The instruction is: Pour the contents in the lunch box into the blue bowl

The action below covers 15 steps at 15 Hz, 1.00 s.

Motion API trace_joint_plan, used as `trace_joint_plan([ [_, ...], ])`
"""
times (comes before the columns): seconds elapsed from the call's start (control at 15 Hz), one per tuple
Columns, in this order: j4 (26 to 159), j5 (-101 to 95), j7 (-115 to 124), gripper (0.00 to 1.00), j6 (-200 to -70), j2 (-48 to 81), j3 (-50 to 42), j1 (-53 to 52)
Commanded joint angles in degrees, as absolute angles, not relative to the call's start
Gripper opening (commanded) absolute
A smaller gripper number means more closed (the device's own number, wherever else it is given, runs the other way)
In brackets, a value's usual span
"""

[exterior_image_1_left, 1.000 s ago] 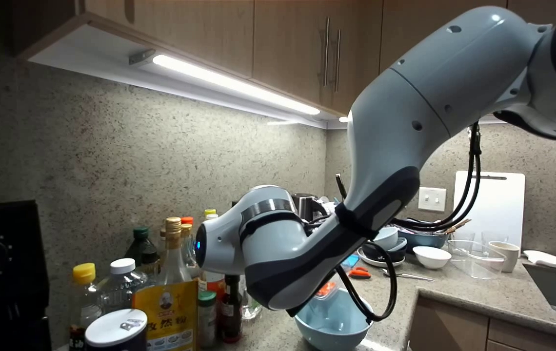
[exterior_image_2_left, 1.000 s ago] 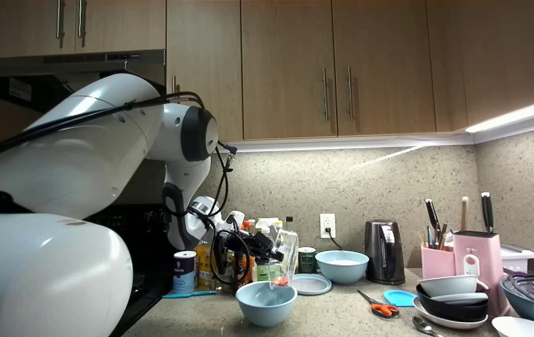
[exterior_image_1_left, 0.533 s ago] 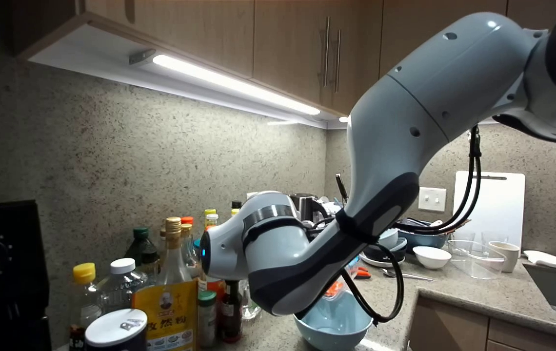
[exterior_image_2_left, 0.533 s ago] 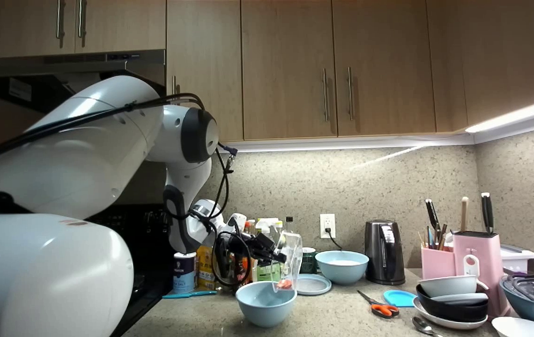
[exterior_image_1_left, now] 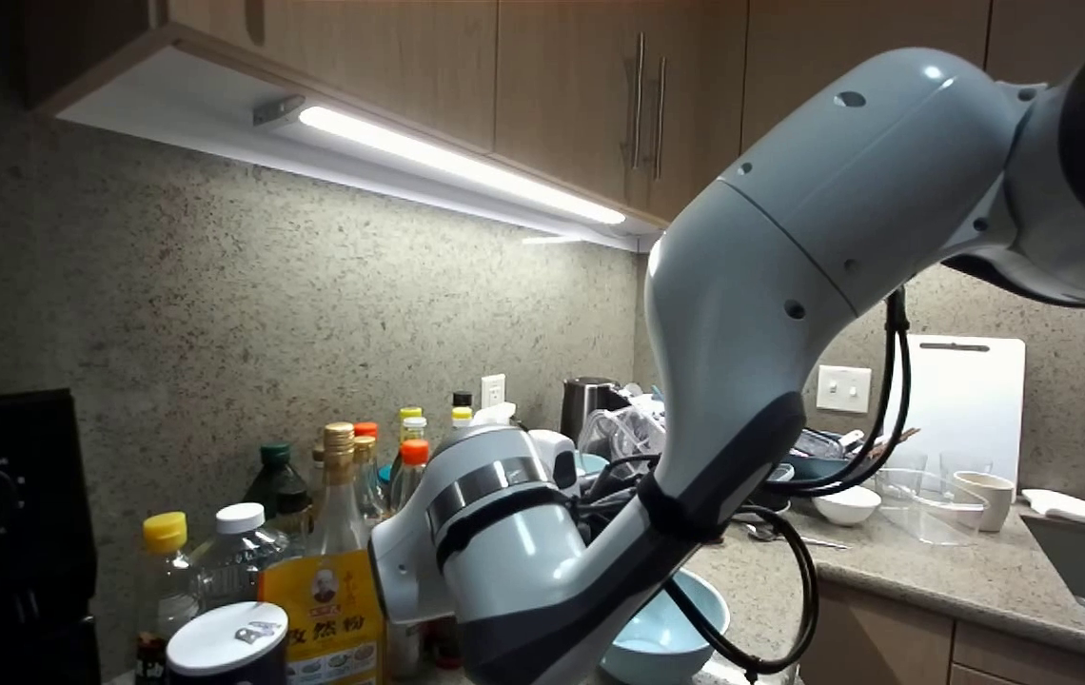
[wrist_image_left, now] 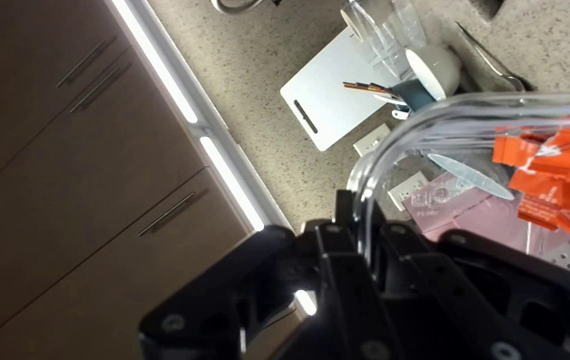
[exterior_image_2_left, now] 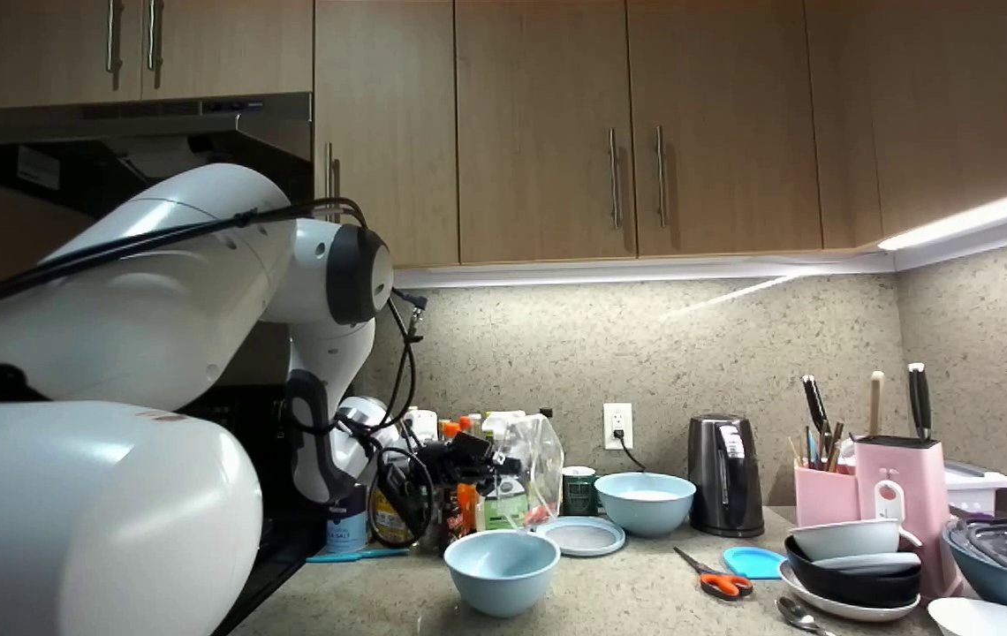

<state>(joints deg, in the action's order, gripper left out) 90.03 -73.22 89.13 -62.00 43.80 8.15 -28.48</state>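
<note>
The lunch box is a clear plastic container (exterior_image_2_left: 541,464), held tilted on edge. Its contents are orange-red packets (wrist_image_left: 560,180), bunched inside at the right of the wrist view; they also show low in the box in an exterior view (exterior_image_2_left: 539,513). My gripper (wrist_image_left: 362,215) is shut on the box's rim; it also shows in an exterior view (exterior_image_2_left: 514,465). The light-blue bowl (exterior_image_2_left: 502,583) stands upright on the counter, and the box hangs above and behind its far right rim. The arm partly covers this bowl (exterior_image_1_left: 661,656) in an exterior view, where clear plastic of the box (exterior_image_1_left: 626,433) shows above the wrist.
Several bottles (exterior_image_1_left: 338,495) stand along the wall beside the arm. A similar blue bowl (exterior_image_2_left: 645,503), a grey-blue lid (exterior_image_2_left: 587,537) and a dark kettle (exterior_image_2_left: 726,477) are behind and right. Scissors (exterior_image_2_left: 720,583) and stacked bowls (exterior_image_2_left: 852,565) lie further right.
My gripper has carried the lunch box up and turned it, still close to the bowl. The arm has shifted and dipped. The packets are still inside the box.
</note>
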Motion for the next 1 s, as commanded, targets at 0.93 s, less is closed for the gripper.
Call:
trace_joint_plan([
  [0.93, 84.9, -77.1, 94.8, 0.01, -46.4, 48.6, 8.8, -29.9],
])
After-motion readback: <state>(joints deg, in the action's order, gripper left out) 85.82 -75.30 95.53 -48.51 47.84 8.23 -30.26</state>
